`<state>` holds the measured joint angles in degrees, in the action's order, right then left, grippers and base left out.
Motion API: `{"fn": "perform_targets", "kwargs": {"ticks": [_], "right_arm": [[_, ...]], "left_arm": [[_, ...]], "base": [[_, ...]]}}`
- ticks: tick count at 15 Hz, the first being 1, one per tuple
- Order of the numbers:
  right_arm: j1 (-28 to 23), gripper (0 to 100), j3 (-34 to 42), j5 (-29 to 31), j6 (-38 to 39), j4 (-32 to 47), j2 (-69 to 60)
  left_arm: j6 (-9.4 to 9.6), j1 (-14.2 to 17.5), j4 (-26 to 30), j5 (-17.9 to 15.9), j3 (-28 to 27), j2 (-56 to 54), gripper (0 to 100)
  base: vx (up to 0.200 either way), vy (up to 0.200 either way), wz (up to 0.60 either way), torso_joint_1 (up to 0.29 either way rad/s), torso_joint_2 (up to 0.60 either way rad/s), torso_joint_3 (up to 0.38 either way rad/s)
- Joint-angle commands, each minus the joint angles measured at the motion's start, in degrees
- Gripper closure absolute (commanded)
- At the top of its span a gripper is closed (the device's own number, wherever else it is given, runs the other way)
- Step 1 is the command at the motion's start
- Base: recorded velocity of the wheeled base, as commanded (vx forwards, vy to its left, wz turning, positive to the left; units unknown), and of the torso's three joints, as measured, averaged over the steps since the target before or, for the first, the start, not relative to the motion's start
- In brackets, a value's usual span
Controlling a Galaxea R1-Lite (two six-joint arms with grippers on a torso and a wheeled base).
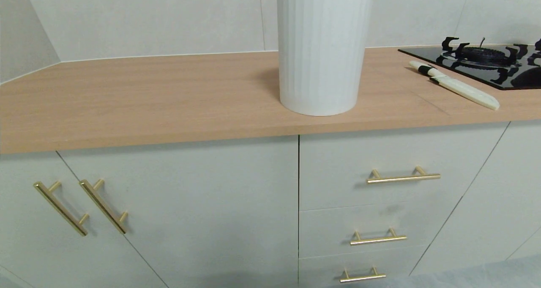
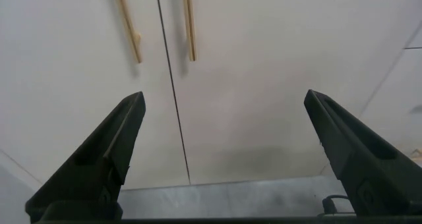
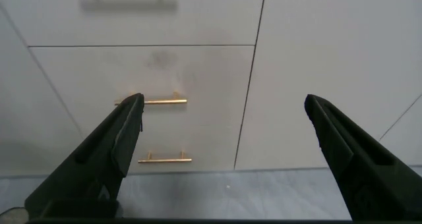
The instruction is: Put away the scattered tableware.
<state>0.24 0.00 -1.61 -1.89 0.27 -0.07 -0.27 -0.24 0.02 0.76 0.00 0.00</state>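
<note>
The knife (image 1: 454, 85) lies on the table (image 1: 148, 97), well right of the tall white bin (image 1: 321, 47). The left hand (image 2: 224, 97) hangs spread wide before cabinet doors (image 2: 264, 85); the right hand (image 3: 223, 99) hangs spread wide before drawers (image 3: 132, 72).

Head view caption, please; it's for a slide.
White ribbed container on a wooden countertop, a white knife lying by the black hob, pale drawers with brass handles below.

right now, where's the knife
In the head view the knife lies on the wooden countertop at the right, just in front of the black hob and right of the white ribbed container.
</note>
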Motion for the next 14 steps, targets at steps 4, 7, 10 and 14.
{"fn": "perform_targets", "kwargs": {"ticks": [4, 7, 10, 14], "right_arm": [[0.0, 0, 0.0, 0.0, 0.0, 0.0, 0.1], [0.0, 0, 0.0, 0.0, 0.0, 0.0, 0.1], [0.0, 0, 0.0, 0.1, 0.0, 0.0, 0.1], [0.0, 0, -0.1, 0.1, 0.0, 0.0, 0.1]], "left_arm": [[-0.08, 0.1, 0.0, 0.0, 0.0, 0.0, 0], [-0.08, 0.1, 0.0, 0.0, 0.0, 0.0, 0], [-0.08, 0.0, 0.0, 0.0, 0.0, 0.0, 0], [-0.17, 0.0, 0.0, 0.0, 0.0, 0.0, 0]], "base": [[0.000, 0.000, 0.00, 0.000, 0.00, 0.000], [0.000, 0.000, 0.20, 0.001, 0.00, 0.001], [0.000, 0.000, 0.20, 0.002, 0.00, 0.001], [0.000, 0.000, 0.00, 0.000, 0.00, 0.000]]}}
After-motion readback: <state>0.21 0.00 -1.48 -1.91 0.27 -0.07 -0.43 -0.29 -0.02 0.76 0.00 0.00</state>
